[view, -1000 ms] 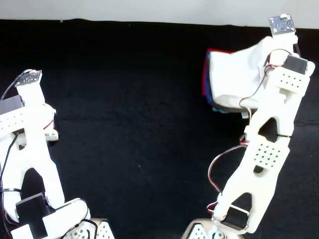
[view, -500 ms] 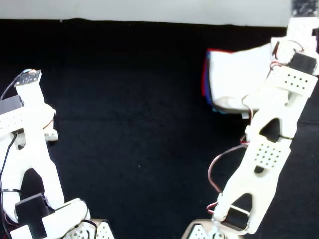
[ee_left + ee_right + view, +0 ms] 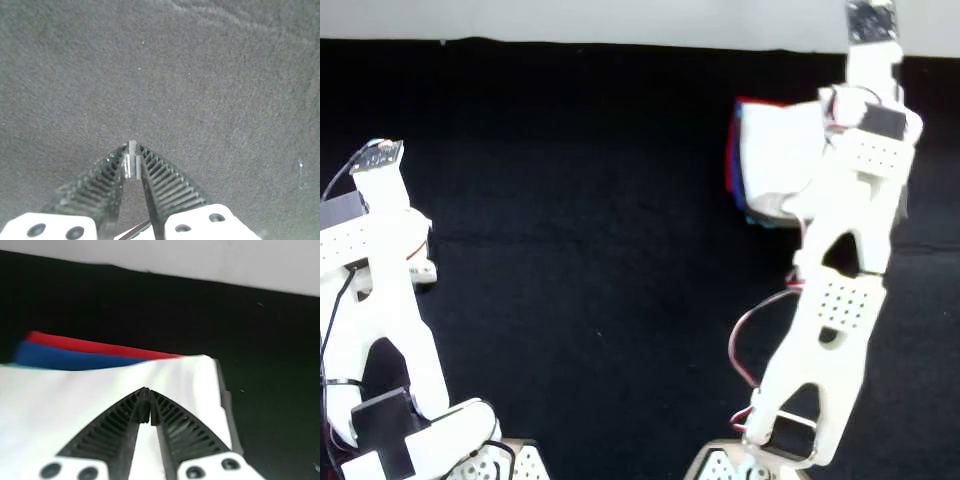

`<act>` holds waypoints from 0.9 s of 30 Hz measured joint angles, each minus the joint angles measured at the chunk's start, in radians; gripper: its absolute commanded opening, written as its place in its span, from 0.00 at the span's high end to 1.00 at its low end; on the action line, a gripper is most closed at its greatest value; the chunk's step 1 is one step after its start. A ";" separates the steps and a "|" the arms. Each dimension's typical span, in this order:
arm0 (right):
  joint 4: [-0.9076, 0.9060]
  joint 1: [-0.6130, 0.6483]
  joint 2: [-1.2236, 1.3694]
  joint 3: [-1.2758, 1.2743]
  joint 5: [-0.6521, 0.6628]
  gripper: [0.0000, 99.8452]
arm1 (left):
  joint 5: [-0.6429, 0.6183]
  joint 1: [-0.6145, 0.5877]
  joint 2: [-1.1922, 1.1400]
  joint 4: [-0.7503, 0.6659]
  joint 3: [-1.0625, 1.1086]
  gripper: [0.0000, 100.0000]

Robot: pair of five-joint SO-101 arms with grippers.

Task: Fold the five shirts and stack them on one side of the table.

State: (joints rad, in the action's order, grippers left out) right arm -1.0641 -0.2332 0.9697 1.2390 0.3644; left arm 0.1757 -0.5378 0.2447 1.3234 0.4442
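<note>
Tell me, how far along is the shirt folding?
Nearly done, it seems: a shirt stack sits at the table's far right, white shirt on top, blue shirt, red shirt beneath. The right end effector hangs shut over it; the left end effector is shut, holding nothing. Left: perhaps tidying; I cannot count five.

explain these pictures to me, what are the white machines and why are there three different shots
These are two white plastic robot arms at a table covered in black cloth. The high view comes from a fixed camera looking down: the left arm on one side, the right arm on the other. The other two pictures come from cameras on each arm's wrist, looking along its black toothed end effector. The left end effector is shut over bare cloth, holding nothing. The right end effector is also shut, over a stack of folded shirts: a white shirt on top, a blue shirt edge and a red shirt edge beneath.
</note>
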 measured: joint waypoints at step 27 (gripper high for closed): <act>-0.367 0.003 0.041 0.405 0.006 0.99 | 0.000 0.000 0.226 0.029 0.087 0.99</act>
State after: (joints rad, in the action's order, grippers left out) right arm -1.4308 -0.2302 1.0111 1.6441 0.3705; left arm 0.1757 -0.5378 0.4703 1.3525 0.5317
